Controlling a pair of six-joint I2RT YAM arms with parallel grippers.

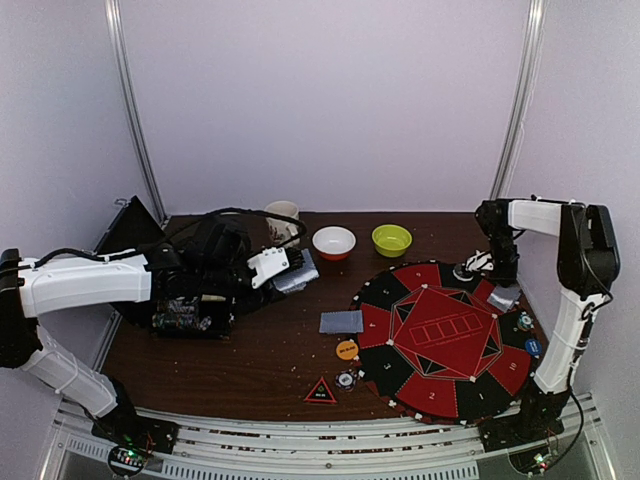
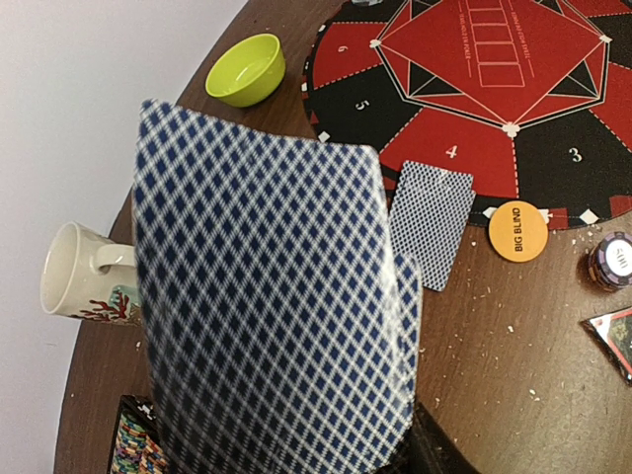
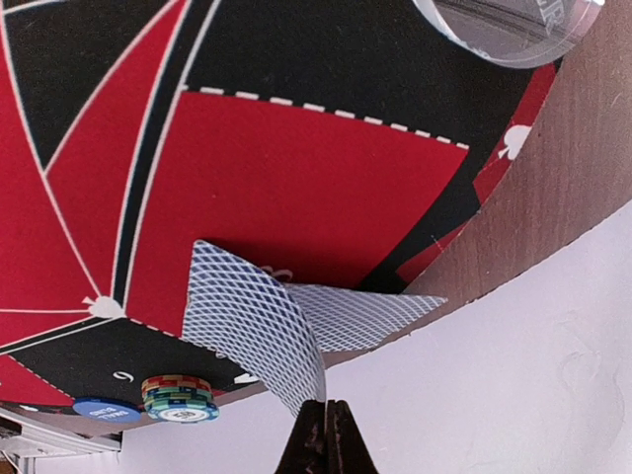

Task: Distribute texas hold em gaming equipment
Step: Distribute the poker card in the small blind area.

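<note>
My left gripper (image 1: 292, 270) is shut on blue-grey-backed playing cards (image 2: 267, 316), held above the table left of the mat; they fill the left wrist view and hide the fingers. One card (image 1: 341, 322) lies on the table by the red-and-black mat (image 1: 440, 375). An orange disc (image 1: 347, 350), a small chip (image 1: 345, 380) and the red-edged black triangular marker (image 1: 320, 392) lie near it. My right gripper (image 3: 326, 405) is shut on one card (image 3: 252, 326) at the mat's right edge, over another lying card (image 3: 365, 311). A chip stack (image 3: 178, 397) and a blue disc (image 3: 104, 409) sit close by.
A white bowl (image 1: 334, 241), a green bowl (image 1: 391, 239) and a cream mug (image 1: 283, 220) stand at the back. A black case (image 1: 190, 295) holding chips lies under the left arm. A clear round disc (image 3: 504, 30) sits on the mat's back edge.
</note>
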